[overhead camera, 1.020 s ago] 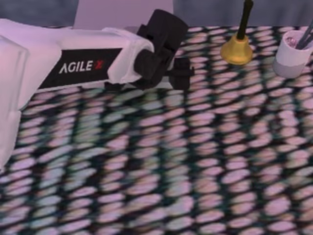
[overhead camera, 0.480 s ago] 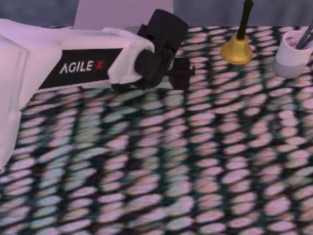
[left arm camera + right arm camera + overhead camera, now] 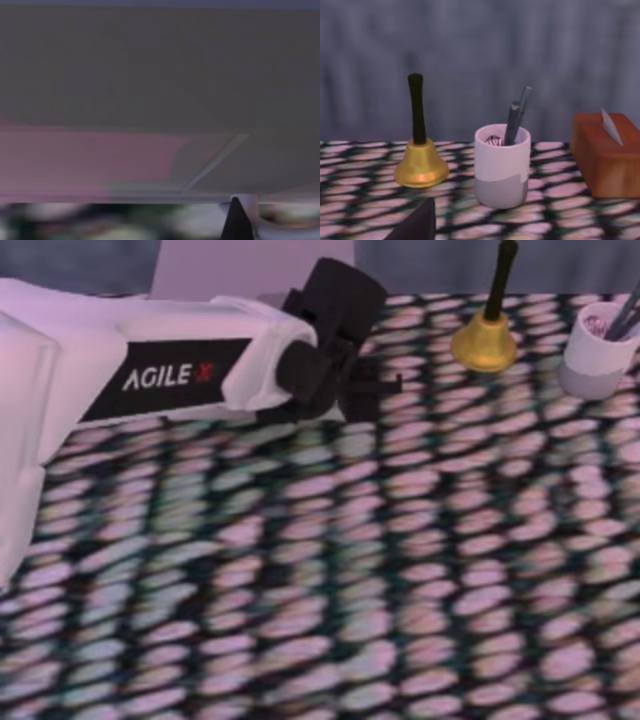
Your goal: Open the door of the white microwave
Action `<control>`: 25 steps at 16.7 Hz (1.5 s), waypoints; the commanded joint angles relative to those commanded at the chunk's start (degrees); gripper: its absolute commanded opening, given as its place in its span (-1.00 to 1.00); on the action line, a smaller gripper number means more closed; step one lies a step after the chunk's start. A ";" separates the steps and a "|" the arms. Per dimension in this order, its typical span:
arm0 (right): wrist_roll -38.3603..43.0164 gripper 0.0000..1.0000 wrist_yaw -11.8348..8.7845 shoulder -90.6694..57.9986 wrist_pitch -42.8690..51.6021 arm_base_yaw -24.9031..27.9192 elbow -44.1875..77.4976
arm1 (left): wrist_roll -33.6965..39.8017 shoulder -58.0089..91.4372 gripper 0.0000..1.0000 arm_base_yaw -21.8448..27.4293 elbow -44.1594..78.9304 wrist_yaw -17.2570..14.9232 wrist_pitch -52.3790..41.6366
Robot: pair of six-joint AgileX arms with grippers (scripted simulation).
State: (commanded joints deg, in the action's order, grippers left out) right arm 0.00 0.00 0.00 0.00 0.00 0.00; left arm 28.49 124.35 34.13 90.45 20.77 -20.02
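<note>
The white microwave (image 3: 250,265) stands at the table's far edge, and only its pale top shows in the top view. My left arm reaches across in front of it, with the left gripper (image 3: 376,388) just off its front right corner. A pale sliver (image 3: 328,416) under the wrist may be the door's edge; the arm hides the rest of the door. The left wrist view is filled from close up by the microwave's grey cavity (image 3: 150,75) and pinkish floor (image 3: 75,160). A white rounded edge (image 3: 244,200) sits against the gripper's dark tip. Only a dark tip of my right gripper (image 3: 421,224) shows.
A brass bell with a black handle (image 3: 485,340) and a white cup holding pens (image 3: 595,360) stand at the far right. A brown tissue box (image 3: 607,152) sits beside the cup in the right wrist view. A patterned cloth (image 3: 350,570) covers the table.
The left gripper has shifted slightly toward the far side of the table and turned a little. The bell and cup have not moved.
</note>
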 joint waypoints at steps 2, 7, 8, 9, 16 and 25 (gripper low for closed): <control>0.00 1.00 0.00 0.00 0.00 0.00 0.00 | 0.00 0.00 -1.00 0.00 0.00 0.00 0.00; 0.00 1.00 0.00 0.00 0.00 0.00 0.00 | 0.00 0.00 -1.00 0.00 0.00 0.00 0.00; 0.00 1.00 0.00 0.00 0.00 0.00 0.00 | 0.20 -1.37 -1.00 2.16 -2.72 -0.92 -0.45; 0.00 1.00 0.00 0.00 0.00 0.00 0.00 | 0.24 -1.44 -1.00 2.15 -2.93 -0.83 -0.41; 0.00 1.00 0.00 0.00 0.00 0.00 0.00 | 1.80 -4.71 -1.00 2.04 -7.40 1.25 2.03; 0.00 1.00 0.00 0.00 0.00 0.00 0.00 | 1.80 -4.71 -1.00 2.04 -7.40 1.25 2.03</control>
State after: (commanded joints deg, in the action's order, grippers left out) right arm 0.00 0.00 0.00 0.00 0.00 0.00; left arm 30.29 119.64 36.17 83.05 22.02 -17.98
